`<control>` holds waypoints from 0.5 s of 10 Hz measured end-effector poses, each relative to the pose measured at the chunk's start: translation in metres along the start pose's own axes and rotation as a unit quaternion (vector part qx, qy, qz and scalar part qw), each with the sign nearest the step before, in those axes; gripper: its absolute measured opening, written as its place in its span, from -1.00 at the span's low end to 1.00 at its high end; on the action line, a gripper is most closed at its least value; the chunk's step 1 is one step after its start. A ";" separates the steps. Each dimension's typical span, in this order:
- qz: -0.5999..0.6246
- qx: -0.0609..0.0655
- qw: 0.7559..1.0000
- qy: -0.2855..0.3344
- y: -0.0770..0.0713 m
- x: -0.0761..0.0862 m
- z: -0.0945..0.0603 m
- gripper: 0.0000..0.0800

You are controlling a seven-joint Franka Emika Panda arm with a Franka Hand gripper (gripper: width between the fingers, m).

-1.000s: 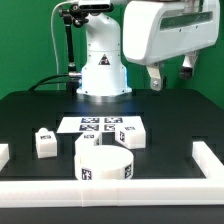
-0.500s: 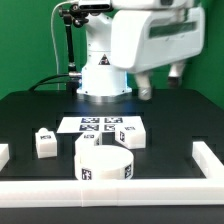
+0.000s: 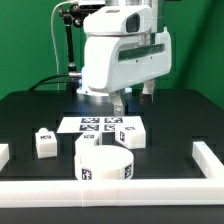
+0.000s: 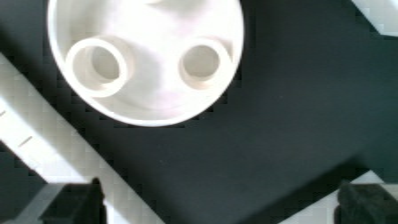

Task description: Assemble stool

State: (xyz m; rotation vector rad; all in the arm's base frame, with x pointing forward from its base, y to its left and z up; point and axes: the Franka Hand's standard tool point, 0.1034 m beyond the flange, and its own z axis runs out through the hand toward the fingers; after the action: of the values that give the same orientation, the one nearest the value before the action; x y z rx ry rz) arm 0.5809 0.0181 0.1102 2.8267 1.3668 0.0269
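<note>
The stool's round seat (image 3: 105,165) lies flat on the black table (image 3: 170,130), just behind the front rail (image 3: 110,197). Its axis stands upright, and being round it has no long axis across the table. In the wrist view its upward face is hollowed, with two round sockets (image 4: 151,60). One block leg (image 3: 43,141) sits at the exterior view's left of the marker board (image 3: 98,125), and a second block leg (image 3: 130,135) sits at the board's right front corner. The jaws hang spread and empty above the bare table to the right of the seat.
</note>
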 end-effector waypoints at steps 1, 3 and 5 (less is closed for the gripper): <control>0.000 0.000 1.000 0.000 0.000 0.000 0.000 0.62; -0.025 -0.007 1.000 0.006 0.003 -0.003 0.004 0.62; -0.086 -0.014 0.996 0.011 -0.003 -0.035 0.029 0.62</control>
State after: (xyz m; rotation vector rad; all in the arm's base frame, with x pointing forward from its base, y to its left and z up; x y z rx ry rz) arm 0.5576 -0.0076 0.0806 2.6836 1.5954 0.0771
